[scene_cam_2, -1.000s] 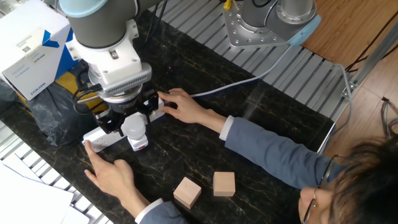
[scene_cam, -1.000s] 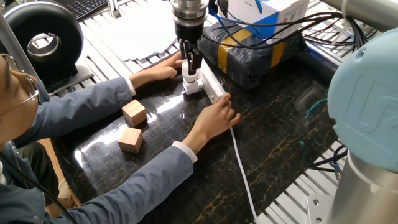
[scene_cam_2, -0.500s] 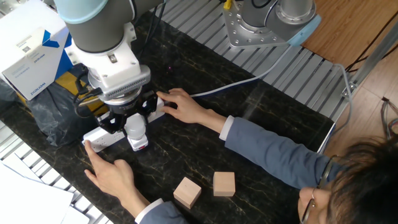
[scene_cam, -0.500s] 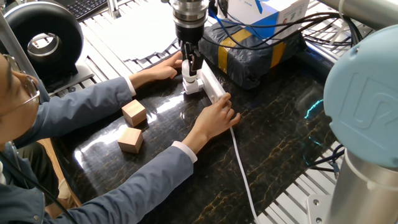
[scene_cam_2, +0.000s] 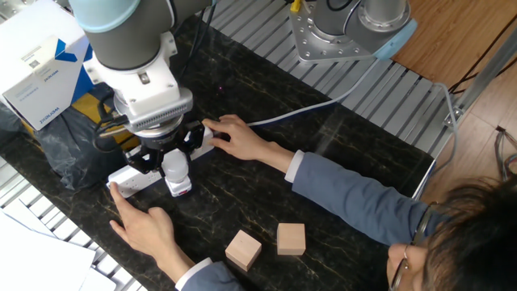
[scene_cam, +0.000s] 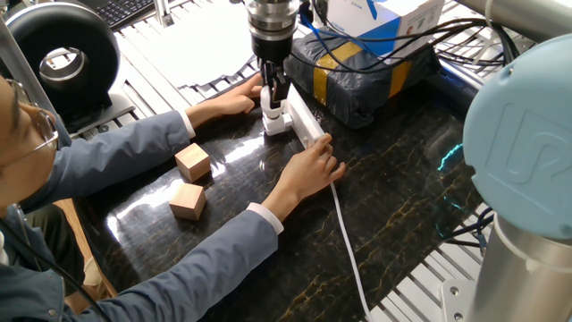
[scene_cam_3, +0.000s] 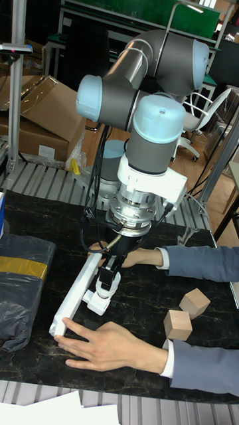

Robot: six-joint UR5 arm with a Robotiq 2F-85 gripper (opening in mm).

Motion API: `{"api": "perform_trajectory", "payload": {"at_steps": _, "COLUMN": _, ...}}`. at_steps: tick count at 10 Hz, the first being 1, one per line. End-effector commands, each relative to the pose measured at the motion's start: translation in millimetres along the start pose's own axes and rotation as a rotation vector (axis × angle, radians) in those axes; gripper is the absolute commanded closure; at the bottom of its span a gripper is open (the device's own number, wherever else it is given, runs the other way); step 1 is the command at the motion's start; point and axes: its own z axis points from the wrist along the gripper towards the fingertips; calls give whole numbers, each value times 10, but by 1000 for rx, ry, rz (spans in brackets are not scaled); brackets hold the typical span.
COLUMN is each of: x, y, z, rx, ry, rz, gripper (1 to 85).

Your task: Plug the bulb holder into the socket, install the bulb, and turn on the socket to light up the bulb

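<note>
From one fixed view no writing could be read; the gripper (scene_cam: 274,89) clasped the bulb (scene_cam: 269,96) upright over the bulb holder (scene_cam: 277,123) at the socket (scene_cam: 305,125).

In the other fixed view the bulb (scene_cam_2: 176,167) sat between narrowed fingers.

The tall fixed view showed a person's hand (scene_cam_3: 109,346) pressing the socket's (scene_cam_3: 77,291) end.
</note>
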Motion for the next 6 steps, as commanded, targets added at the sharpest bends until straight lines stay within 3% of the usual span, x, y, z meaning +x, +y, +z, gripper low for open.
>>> {"api": "perform_trajectory", "payload": {"at_steps": 1, "x": -3, "y": 66, "z": -43, "rx": -31, "ry": 8, "rz": 98, "gripper": 567}}
{"api": "perform_trajectory", "payload": {"at_steps": 6, "x": -43, "y": 97, "z": -7, "rx": -60, "ry": 9, "rz": 206, "gripper": 600}}
